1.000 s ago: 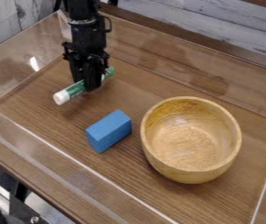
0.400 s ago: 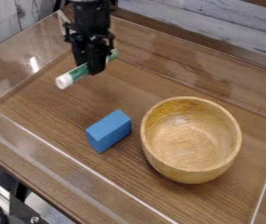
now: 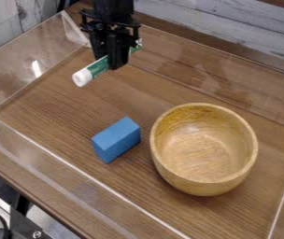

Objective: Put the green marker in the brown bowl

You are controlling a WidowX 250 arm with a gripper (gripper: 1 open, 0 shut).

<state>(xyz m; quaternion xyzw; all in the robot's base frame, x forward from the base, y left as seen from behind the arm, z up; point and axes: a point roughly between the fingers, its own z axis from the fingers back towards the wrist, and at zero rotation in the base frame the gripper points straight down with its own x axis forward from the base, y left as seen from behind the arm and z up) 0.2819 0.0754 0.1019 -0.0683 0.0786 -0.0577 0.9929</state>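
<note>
Gripper (image 3: 115,62) clamped on marker (image 3: 92,71), marker tilted and held clear of the table (image 3: 57,121), up-left of bowl (image 3: 205,147). Blue block (image 3: 116,139) lies just left of bowl.

You will find no text, brand, number or sign that can be read here. The green marker (image 3: 94,70) carries green print along its white barrel, but it is too small and blurred for you to make out any letters. The blue block (image 3: 116,139) and the brown bowl (image 3: 205,147) show plain faces with no markings, and the wooden table (image 3: 57,121) bears none either.
</note>
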